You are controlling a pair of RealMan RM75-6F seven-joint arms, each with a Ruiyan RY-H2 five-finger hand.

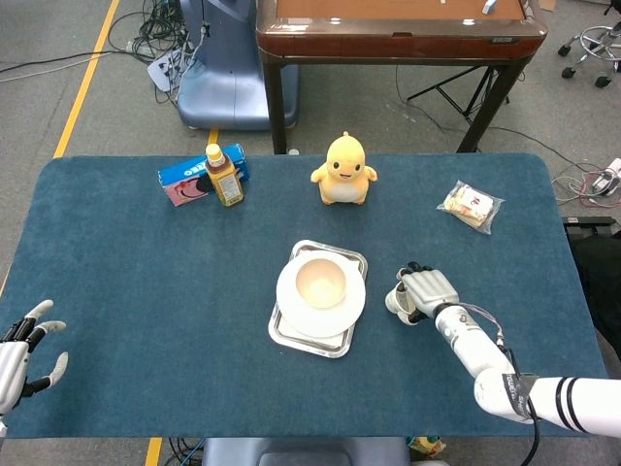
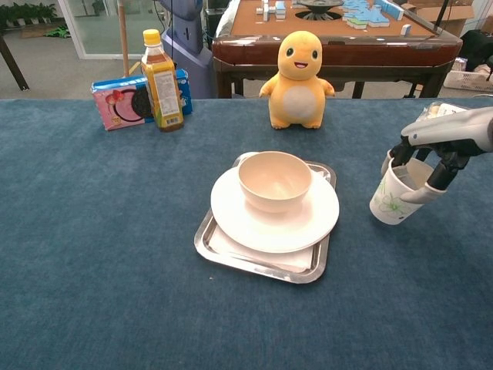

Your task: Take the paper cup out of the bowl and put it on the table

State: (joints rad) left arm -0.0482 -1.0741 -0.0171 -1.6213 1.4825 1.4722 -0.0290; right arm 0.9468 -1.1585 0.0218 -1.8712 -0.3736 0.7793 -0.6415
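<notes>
The right hand [image 2: 435, 158] grips the white paper cup with green print [image 2: 394, 198], slightly tilted on the blue tablecloth [image 2: 100, 231] right of the empty beige bowl [image 2: 274, 180]; left hand [image 1: 21, 357] spread, holding nothing

Bowl [image 2: 274, 181] on plate [image 2: 308, 223] on tray [image 2: 231, 258], cup [image 2: 393, 202] to right on table [image 2: 92, 231]

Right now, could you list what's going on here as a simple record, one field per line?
Cup: paper cup is out of the bowl, down at the table to the right of the tray
Right hand: right hand grips the cup's rim
Left hand: left hand holds nothing, fingers apart, at the table's near left edge
Bowl: empty, on a white plate on the tray
Cup contact with table: cannot tell
</notes>
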